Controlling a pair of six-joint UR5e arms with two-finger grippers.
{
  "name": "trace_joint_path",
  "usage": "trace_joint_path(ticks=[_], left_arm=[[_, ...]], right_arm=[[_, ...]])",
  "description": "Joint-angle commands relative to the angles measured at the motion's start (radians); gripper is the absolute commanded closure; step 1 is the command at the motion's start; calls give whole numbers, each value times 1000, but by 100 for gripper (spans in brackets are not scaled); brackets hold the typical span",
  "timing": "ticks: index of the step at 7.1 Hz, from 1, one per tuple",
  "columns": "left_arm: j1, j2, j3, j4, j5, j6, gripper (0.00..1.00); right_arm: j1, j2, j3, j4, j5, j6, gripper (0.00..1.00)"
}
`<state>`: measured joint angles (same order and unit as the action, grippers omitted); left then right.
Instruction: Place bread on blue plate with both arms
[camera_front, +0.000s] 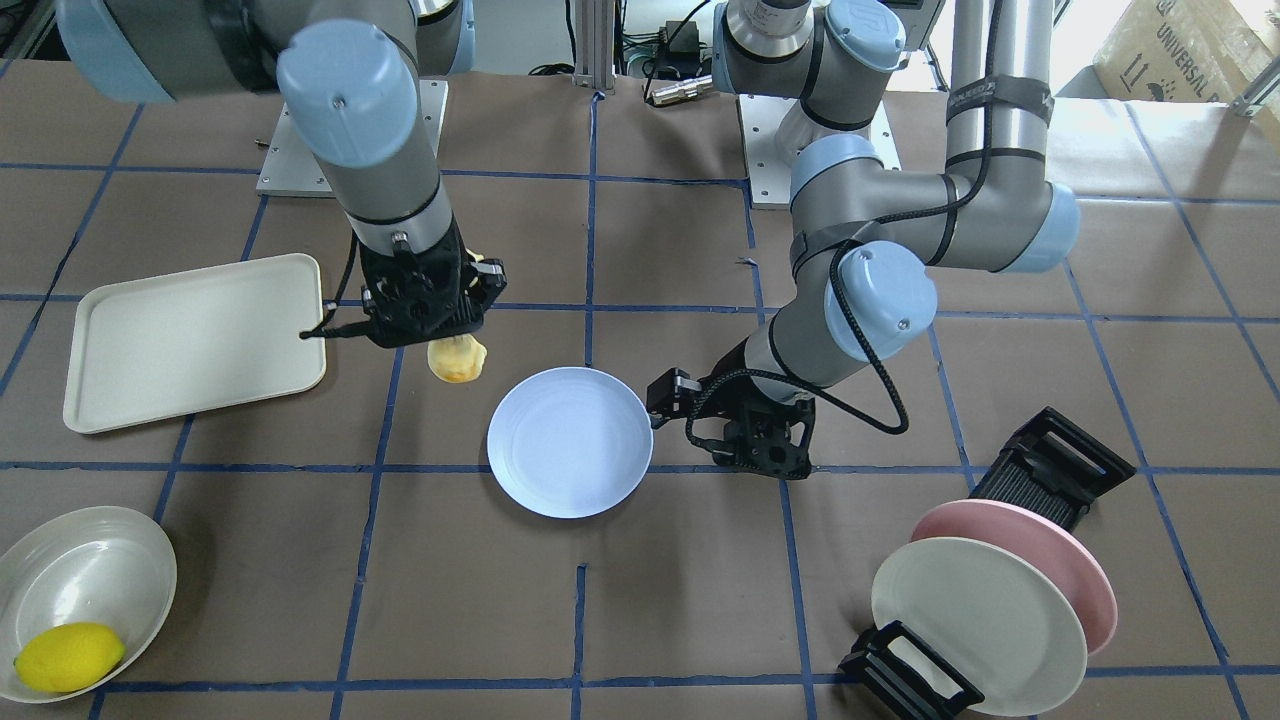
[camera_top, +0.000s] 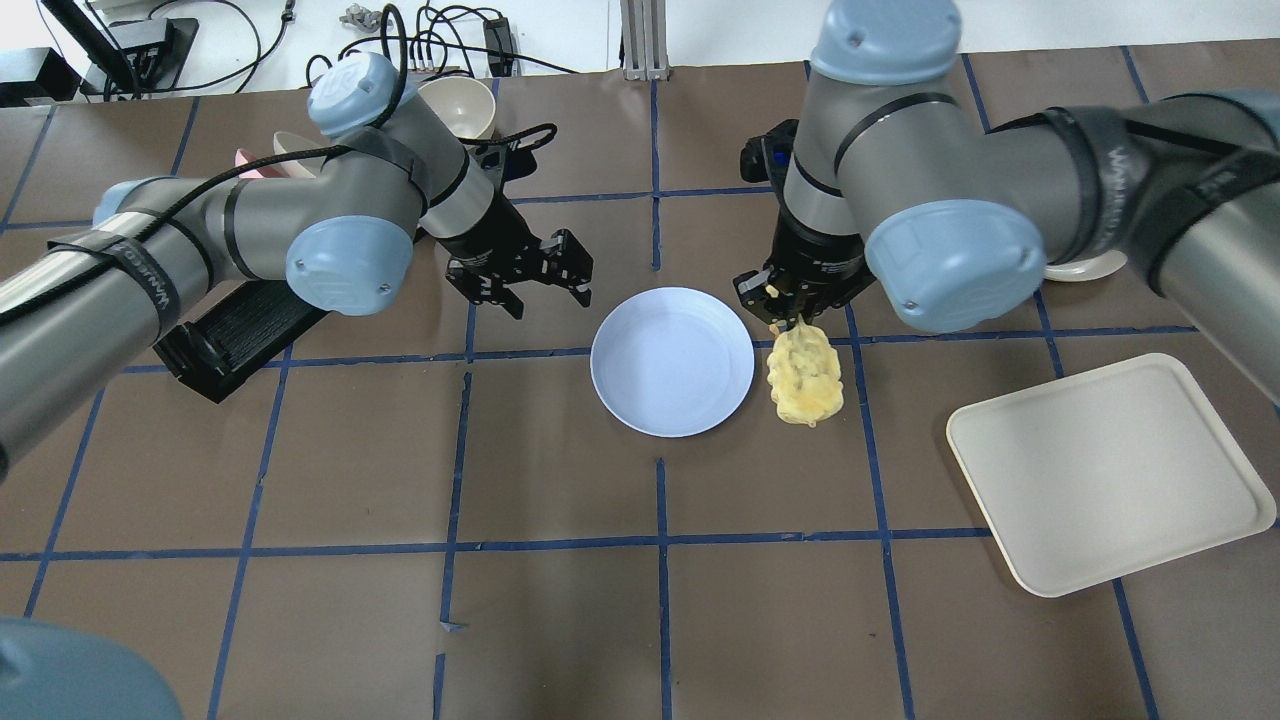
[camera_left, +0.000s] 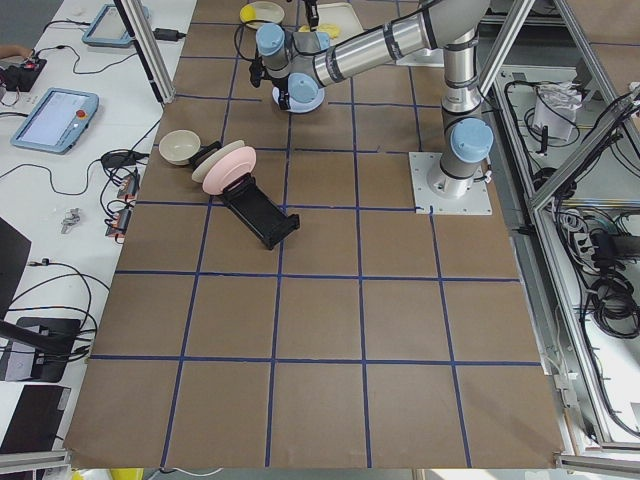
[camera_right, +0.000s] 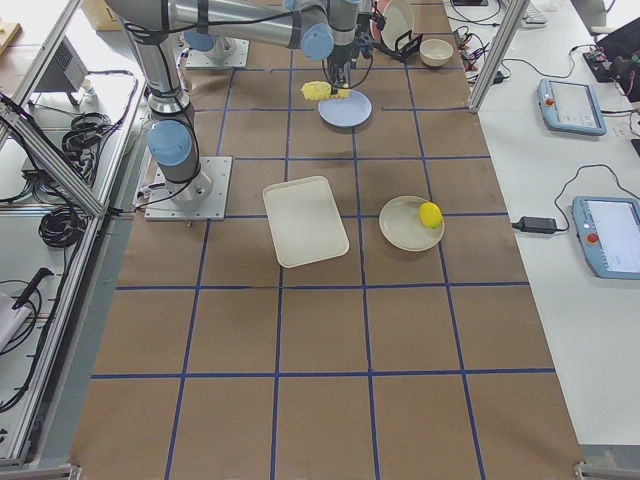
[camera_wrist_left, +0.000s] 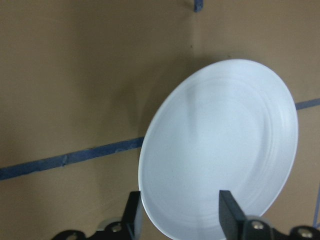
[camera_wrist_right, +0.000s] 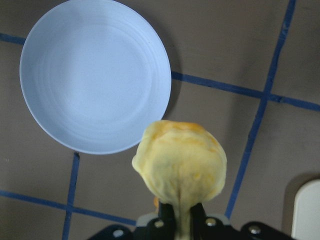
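The pale blue plate (camera_front: 570, 440) lies empty at mid-table, also in the overhead view (camera_top: 672, 375) and both wrist views (camera_wrist_left: 220, 150) (camera_wrist_right: 95, 75). My right gripper (camera_front: 430, 315) (camera_top: 790, 312) (camera_wrist_right: 182, 220) is shut on one end of the bumpy yellow bread (camera_front: 457, 358) (camera_top: 805, 375) (camera_wrist_right: 182, 165). The bread hangs above the table just beside the plate's edge, not over it. My left gripper (camera_front: 668, 392) (camera_top: 545, 282) (camera_wrist_left: 180, 215) is open and empty, well above the table near the plate's opposite edge.
A cream tray (camera_front: 190, 340) (camera_top: 1110, 470) lies on the right arm's side. A bowl (camera_front: 100, 560) holds a lemon (camera_front: 68, 655). A black rack (camera_front: 1050, 470) with a pink plate (camera_front: 1080, 560) and a cream plate (camera_front: 980, 620) stands on the left arm's side.
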<state>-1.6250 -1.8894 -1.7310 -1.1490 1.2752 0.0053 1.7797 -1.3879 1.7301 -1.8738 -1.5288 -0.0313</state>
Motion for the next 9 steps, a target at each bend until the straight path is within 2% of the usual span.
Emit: trace_joint_path(ticks=[1, 3, 4, 5, 7, 9], left_arm=[[71, 142, 7, -133, 165, 12, 0], [77, 231, 57, -272, 283, 41, 0], [74, 246, 95, -335, 291, 41, 0], [71, 254, 135, -381, 291, 41, 0], [71, 265, 154, -405, 317, 42, 0], [71, 265, 157, -419, 322, 42, 0]], right_arm=[[62, 221, -70, -161, 3, 34, 86], [130, 370, -122, -304, -4, 94, 85], [135, 397, -148, -304, -13, 94, 70], [130, 398, -144, -306, -20, 82, 1], [130, 379, -153, -292, -19, 76, 0], [119, 298, -143, -245, -17, 70, 0]])
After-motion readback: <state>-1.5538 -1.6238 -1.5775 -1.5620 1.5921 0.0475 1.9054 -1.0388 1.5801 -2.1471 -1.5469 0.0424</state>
